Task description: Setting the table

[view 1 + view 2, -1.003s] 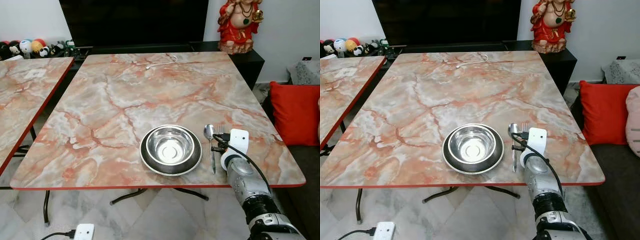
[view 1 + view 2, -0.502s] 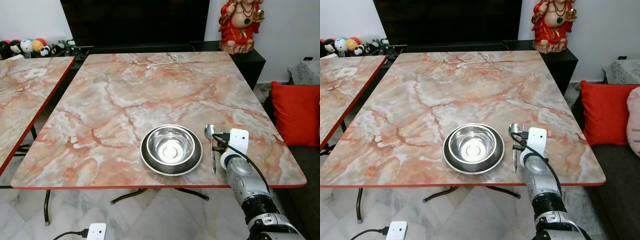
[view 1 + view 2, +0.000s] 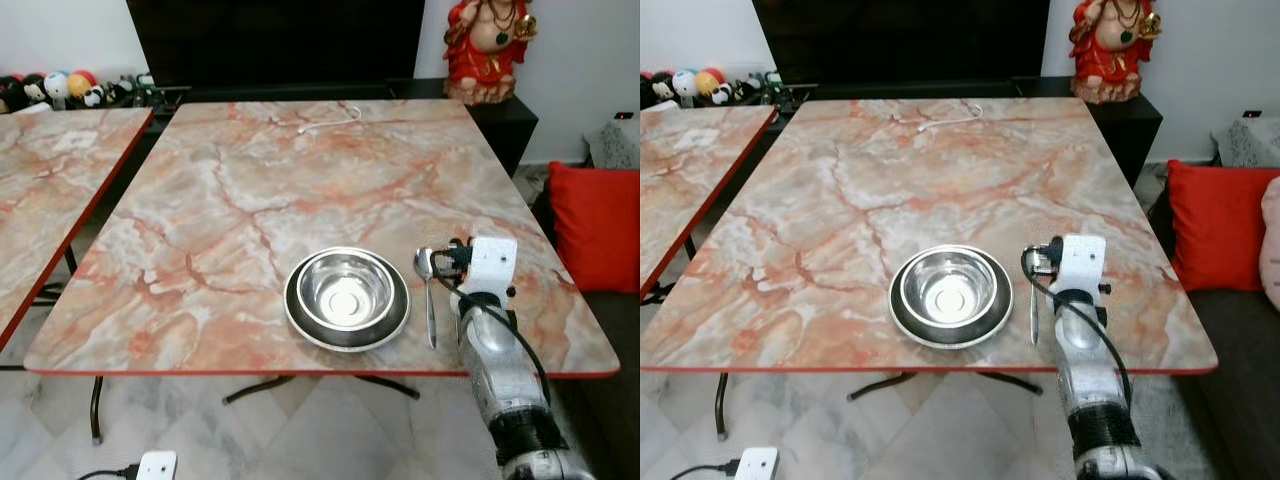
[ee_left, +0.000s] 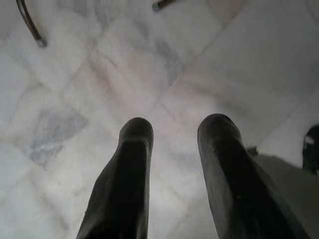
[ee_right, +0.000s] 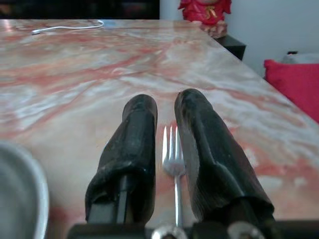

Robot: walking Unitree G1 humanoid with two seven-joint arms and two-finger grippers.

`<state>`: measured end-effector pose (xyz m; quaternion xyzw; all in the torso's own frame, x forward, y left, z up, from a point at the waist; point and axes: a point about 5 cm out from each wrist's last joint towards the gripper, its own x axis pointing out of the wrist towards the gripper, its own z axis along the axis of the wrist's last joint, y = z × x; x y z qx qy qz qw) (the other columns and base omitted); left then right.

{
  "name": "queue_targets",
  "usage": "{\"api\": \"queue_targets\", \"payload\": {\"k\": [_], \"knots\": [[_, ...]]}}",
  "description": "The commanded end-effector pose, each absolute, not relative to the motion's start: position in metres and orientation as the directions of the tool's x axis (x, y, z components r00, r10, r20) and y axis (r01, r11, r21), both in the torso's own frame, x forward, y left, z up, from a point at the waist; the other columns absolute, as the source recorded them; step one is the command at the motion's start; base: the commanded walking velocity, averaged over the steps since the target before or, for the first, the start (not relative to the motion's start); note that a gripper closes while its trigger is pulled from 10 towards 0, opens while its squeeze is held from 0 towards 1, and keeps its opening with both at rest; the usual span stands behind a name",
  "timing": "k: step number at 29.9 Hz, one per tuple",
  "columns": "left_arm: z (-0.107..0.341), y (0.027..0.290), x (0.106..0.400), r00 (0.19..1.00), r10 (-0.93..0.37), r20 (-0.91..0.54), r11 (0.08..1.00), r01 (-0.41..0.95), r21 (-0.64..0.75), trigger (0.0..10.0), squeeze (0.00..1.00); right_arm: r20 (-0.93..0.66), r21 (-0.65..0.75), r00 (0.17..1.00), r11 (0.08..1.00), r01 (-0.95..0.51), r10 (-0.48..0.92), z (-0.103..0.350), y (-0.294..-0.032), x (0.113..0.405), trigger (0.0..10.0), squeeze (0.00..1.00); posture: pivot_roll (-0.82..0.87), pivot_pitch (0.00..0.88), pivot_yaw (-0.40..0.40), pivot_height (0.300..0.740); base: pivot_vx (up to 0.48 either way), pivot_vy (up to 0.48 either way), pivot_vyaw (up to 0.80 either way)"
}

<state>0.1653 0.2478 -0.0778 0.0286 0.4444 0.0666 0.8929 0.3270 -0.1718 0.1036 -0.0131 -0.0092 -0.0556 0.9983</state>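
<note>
On the pink and grey marble table (image 3: 250,190) with the red edge, you had a shiny steel bowl (image 3: 346,291) sitting inside a dark round plate (image 3: 300,315). They were close to the near edge, a bit right of the middle. Just to the right of the plate lay a silver metal spoon (image 3: 428,300), with its round end pointing to the far side.

Your right gripper (image 5: 165,112) was low over the table, just right of the spoon. Its two black fingers (image 5: 134,134) were a little apart. A silver metal fork (image 5: 173,164) lay below them on the table, with its prongs pointing to the far side. I could not tell if the fingers were touching the fork.

Your left gripper (image 4: 173,130) hung down over the pale marble floor tiles (image 4: 89,84). Its two fingers were apart and held nothing.

At the far end of the table lay a thin white cable (image 3: 328,120). Behind the table stood a red and gold statue (image 3: 492,45) on a black cabinet (image 3: 505,110). A red cushion (image 3: 598,225) was on the right. A second marble table (image 3: 50,170) stood on the left, with small toy figures (image 3: 60,88) behind it.
</note>
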Motion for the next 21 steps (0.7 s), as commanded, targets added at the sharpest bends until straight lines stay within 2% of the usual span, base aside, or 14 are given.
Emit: {"api": "queue_targets", "payload": {"k": [1, 7, 12, 21], "knots": [[-0.080, 0.244, 0.164, 0.581, 0.143, -0.801, 0.989, -0.112, 0.095, 10.0, 0.00, 0.072, -0.014, 0.993, 0.995, 0.094, -0.093, 0.113, -0.170, 0.326, 10.0, 0.00, -0.09, 0.002, 0.025, 0.740, 0.000, 0.480, 0.00], [-0.084, 0.230, 0.164, 0.575, 0.123, -0.809, 0.992, -0.103, 0.078, 10.0, 0.00, 0.131, 0.017, 0.987, 0.996, 0.087, -0.089, 0.122, -0.166, 0.325, 10.0, 0.00, -0.09, 0.000, 0.017, 0.740, 0.000, 0.480, 0.00], [-0.084, 0.230, 0.163, 0.573, 0.125, -0.810, 0.991, -0.104, 0.079, 10.0, 0.00, 0.165, -0.003, 0.983, 0.997, 0.078, -0.077, 0.129, -0.162, 0.327, 10.0, 0.00, -0.09, 0.000, 0.014, 0.740, 0.000, 0.480, 0.00], [-0.084, 0.256, 0.144, 0.555, 0.153, -0.817, 0.987, -0.126, 0.100, 10.0, 0.00, 0.193, 0.028, 0.979, 0.998, 0.057, -0.061, 0.135, -0.150, 0.327, 10.0, 0.00, -0.09, 0.000, 0.015, 0.740, 0.000, 0.480, 0.00]]}}
